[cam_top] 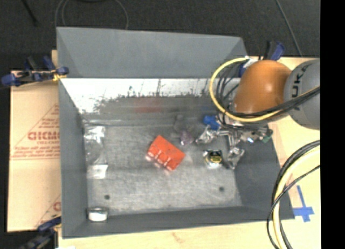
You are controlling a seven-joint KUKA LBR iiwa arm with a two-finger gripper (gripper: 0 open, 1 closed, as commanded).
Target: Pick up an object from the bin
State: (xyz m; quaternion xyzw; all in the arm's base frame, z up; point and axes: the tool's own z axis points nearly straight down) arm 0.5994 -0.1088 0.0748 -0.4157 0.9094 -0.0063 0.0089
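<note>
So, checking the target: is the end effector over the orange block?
No, the orange block lies mid-bin, left of the end effector.

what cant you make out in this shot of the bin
All in the camera view:
1. Gripper: its metal parts merge with the clutter beneath, so whether it holds anything is unclear.
2. Small black and yellow thing beside it: too small to identify.
3. Greyish bits further left: blurred, kind unclear.
4. Right back corner of the bin: hidden by the arm's orange cover.
</note>
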